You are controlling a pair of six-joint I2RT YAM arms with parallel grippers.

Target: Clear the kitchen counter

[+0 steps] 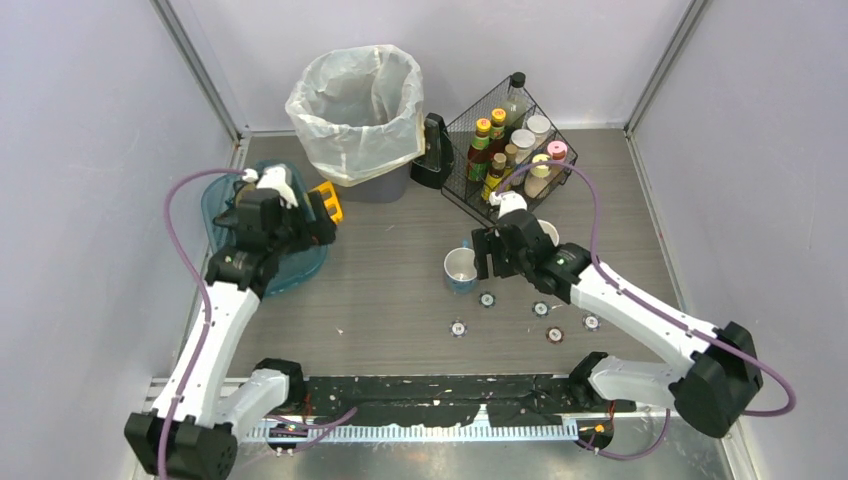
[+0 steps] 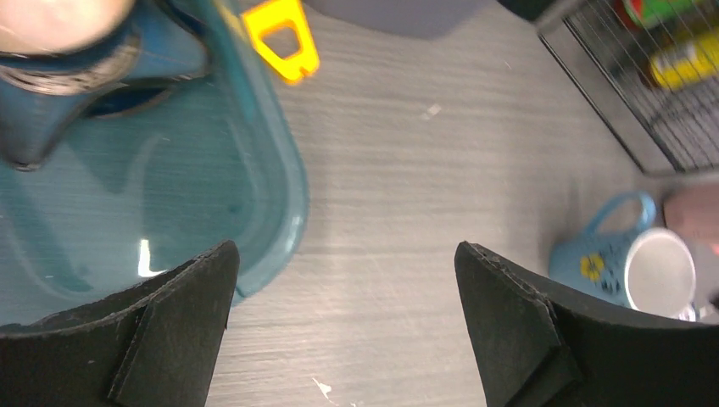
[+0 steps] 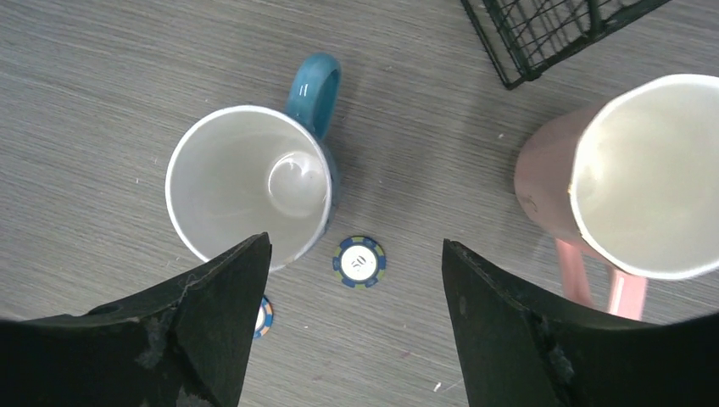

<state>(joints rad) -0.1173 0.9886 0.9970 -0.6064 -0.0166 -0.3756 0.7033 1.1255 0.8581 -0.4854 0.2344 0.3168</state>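
Grey wood-grain worktop point(image 1: 400, 260), with the blue mug point(image 1: 460, 268) standing near its middle; extends from the mug on every side out to pale lilac walls and metal rails.

Blue mug: upright, white inside, handle turned toward the far wall.

Right claw point(image 3: 354, 246): just right of the mug and above the worktop, fingers spread, pinching nothing.

Pink mug point(image 3: 644, 178): upright, near the blue mug on its right, apart from it, handle toward the near edge.

Poker chips: one marked 50 point(image 3: 359, 261) just beside the mug's base, a second point(image 3: 265, 315) half hidden under a claw finger, others point(image 1: 554, 334) scattered nearer the arm bases than the mug, mostly to its right.

Left claw point(image 2: 343, 254): well to the left of the mug, over the rim of the teal tub point(image 2: 169, 186), fingers spread wide, nothing between them.

Yellow piece point(image 2: 284, 38): left of the mug, flat on the worktop, just beside the tub's right rim.

Lined waste bin point(image 1: 355, 110): behind the mug, to its left.

Black wire rack point(image 1: 505, 150) holding bottles: behind the mug, to its right.

Black upright object point(image 1: 433, 150): behind the mug, between bin and rack.
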